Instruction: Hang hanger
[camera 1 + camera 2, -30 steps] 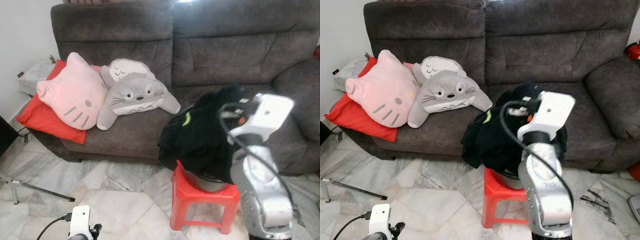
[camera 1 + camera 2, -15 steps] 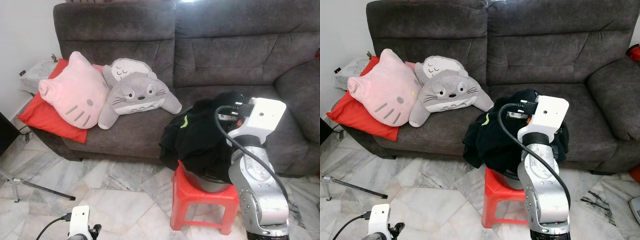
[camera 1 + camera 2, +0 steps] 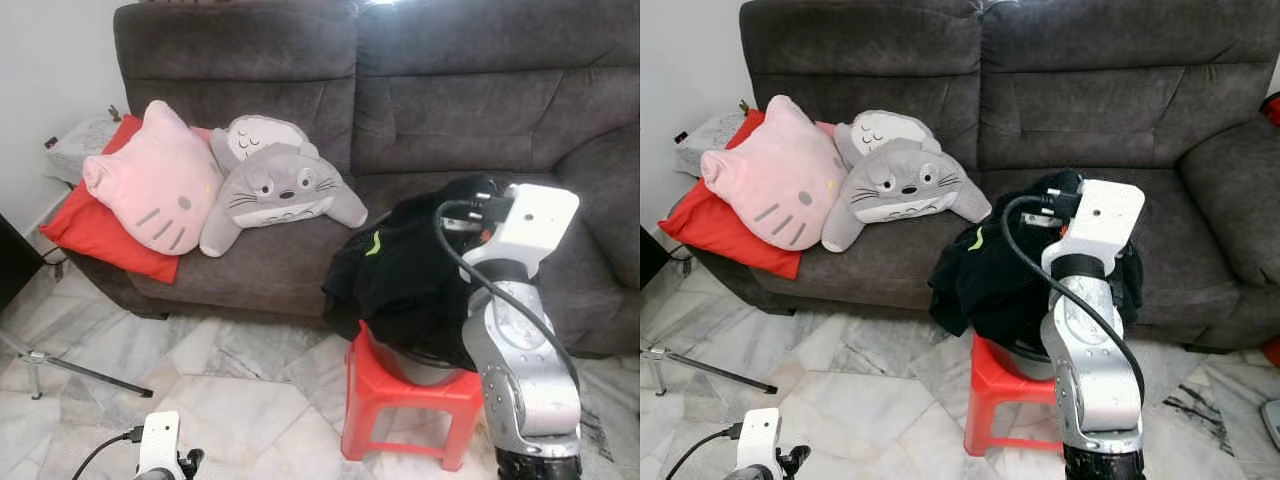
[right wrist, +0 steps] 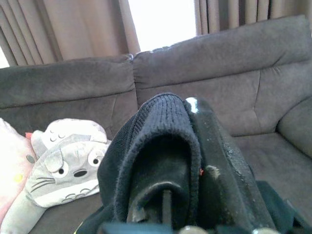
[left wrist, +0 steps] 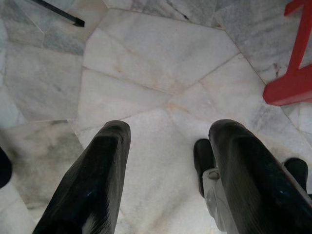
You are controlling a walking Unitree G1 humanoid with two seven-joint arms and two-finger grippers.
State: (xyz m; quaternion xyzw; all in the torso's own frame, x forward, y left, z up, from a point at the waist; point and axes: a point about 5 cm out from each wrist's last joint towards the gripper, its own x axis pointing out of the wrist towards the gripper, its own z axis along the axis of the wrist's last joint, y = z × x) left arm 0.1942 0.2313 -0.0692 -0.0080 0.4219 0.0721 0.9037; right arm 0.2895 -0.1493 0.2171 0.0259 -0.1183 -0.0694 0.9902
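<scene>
Item: hanging job, early stage, as you would have judged it. Your right gripper was raised at centre right of the head views, its fingers pressed together on the ribbed collar of a black garment; the rest of the cloth hung in a heap over a grey tub seated on a red stool, lower centre. The hanger itself could not be made out: if you had one, it was buried in the cloth, and you could not tell. No rail, hook or rack was on record, so the hanging proper was all left to do, and a place for it was yet to be found. Your left gripper hung idle at lower left, fingers spread, holding nothing, over the marble floor. Surroundings: a dark grey sofa across the upper frame, just behind the stool; on its left seat a pink cat cushion, a grey plush creature and a red cushion; a thin black stand leg along the floor at left. Obstructions, by your estimate: the stool and tub close under the cloth, which could drag on them.
</scene>
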